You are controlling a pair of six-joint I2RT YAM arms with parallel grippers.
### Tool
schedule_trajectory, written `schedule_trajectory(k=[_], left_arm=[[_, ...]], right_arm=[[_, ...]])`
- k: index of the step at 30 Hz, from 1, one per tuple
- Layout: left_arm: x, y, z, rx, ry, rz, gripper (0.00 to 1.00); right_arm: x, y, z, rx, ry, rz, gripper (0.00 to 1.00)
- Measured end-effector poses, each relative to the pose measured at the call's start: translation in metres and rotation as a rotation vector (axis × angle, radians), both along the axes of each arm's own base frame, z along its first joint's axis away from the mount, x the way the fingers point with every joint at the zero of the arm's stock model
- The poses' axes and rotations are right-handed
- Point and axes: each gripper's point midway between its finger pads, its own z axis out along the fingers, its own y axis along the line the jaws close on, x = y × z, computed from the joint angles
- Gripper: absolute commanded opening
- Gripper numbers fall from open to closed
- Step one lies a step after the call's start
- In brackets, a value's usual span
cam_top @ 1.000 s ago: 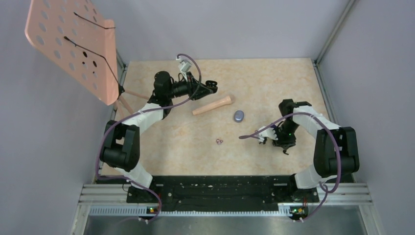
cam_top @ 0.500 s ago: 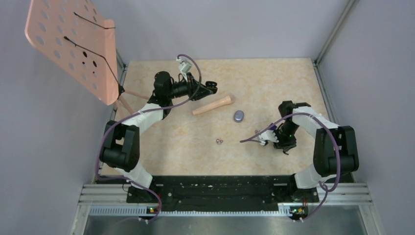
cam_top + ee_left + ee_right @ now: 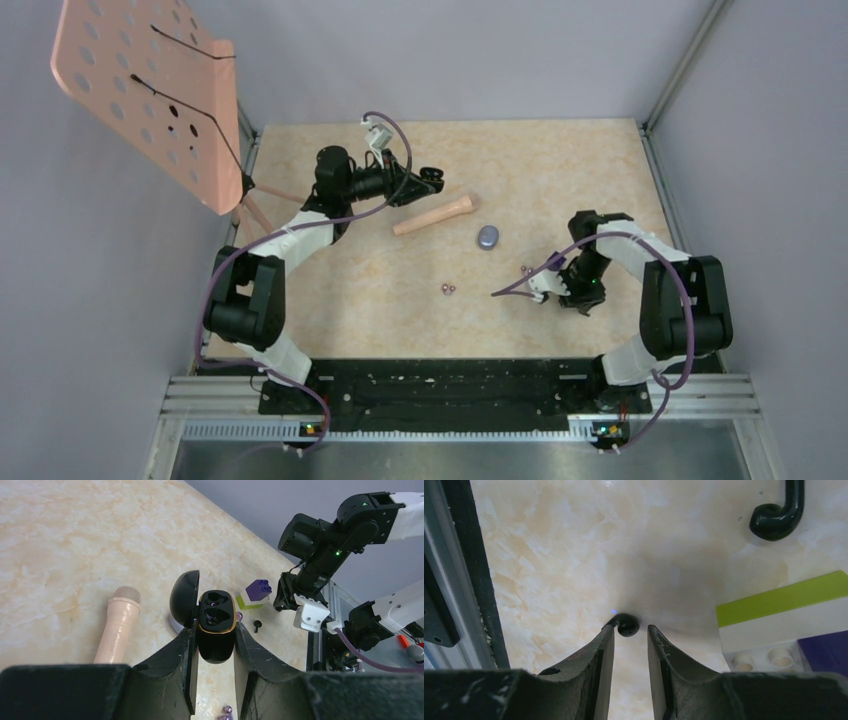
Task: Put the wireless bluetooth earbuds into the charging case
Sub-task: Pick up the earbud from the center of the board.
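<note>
Nearest your right gripper (image 3: 630, 635), a black earbud (image 3: 627, 624) lies on the marble-patterned table (image 3: 549, 555) at the mouth of the fingers, which stand narrowly parted on either side of it; you cannot tell whether they touch it. Just to the right sits a block (image 3: 774, 625) banded green, white and purple; beyond it a second black earbud (image 3: 778, 515) lies free. In the overhead view one pinkish-purple earbud rests mid-table, well apart from both arms; another (image 3: 524, 268) lies near the right arm. Farther off sit a grey oval lid-like piece (image 3: 488, 236) and a peach toy microphone (image 3: 435, 216). Near the middle, toward the back, your left gripper (image 3: 214, 645) is clamped on the black charging case (image 3: 216, 622); its lid is open and both sockets are empty.
</note>
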Motion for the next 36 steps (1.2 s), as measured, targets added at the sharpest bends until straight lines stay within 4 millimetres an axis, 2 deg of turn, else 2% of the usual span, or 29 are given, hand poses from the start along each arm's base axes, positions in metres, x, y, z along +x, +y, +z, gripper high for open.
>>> schedule_trajectory(k=[11,20,22,23,26,29,31,33,36], left_arm=[[0.0,0.0,-0.001,0.004,0.002,0.003,0.0],[0.0,0.0,-0.002,0.006,0.009,0.003,0.0],[0.0,0.0,-0.002,0.003,0.016,0.005,0.0],[0.001,0.0,-0.002,0.002,0.019,0.008,0.0],[0.003,0.001,0.0,-0.008,0.027,0.025,0.0],[0.006,0.0,0.006,-0.026,0.025,0.04,0.0],[0.011,0.0,0.012,-0.039,0.019,0.054,0.0],[0.015,-0.002,0.019,-0.053,0.013,0.069,0.0],[0.02,-0.007,0.029,-0.071,0.001,0.089,0.0]], right_arm=[[-0.01,-0.001,-0.007,-0.003,0.026,-0.001,0.2],[-0.01,0.002,-0.005,0.003,0.025,-0.053,0.0],[-0.004,0.008,0.002,0.031,0.018,-0.097,0.0],[0.003,0.014,0.009,0.053,0.006,-0.13,0.0],[0.039,0.035,0.046,0.153,-0.074,-0.248,0.0],[0.085,0.066,0.105,0.313,-0.189,-0.386,0.0],[0.109,0.085,0.142,0.42,-0.266,-0.469,0.0],[0.127,0.104,0.178,0.536,-0.351,-0.562,0.0],[0.145,0.138,0.231,0.732,-0.489,-0.67,0.0]])
